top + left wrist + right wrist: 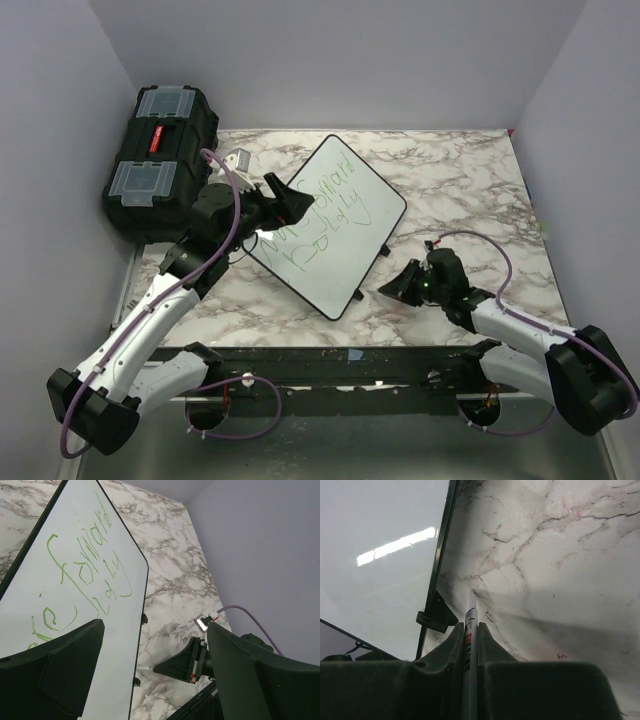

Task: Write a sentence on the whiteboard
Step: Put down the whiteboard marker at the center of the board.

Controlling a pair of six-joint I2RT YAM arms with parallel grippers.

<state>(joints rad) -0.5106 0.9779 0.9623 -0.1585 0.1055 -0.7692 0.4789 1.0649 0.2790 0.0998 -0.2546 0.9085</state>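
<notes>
We see a green sentence on the white, black-rimmed whiteboard, a grey-veined white marble surface, a black toolbox, a red-labelled white marker.

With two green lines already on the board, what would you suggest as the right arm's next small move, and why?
Probably set the marker down on the marble table beside the whiteboard. The sentence already runs in two lines, and the right gripper, shut on the marker, sits off the board's edge, tip aimed at the table. The left gripper hangs open over the board.

White whiteboard lying askew on marble, green two-line sentence across it
</notes>
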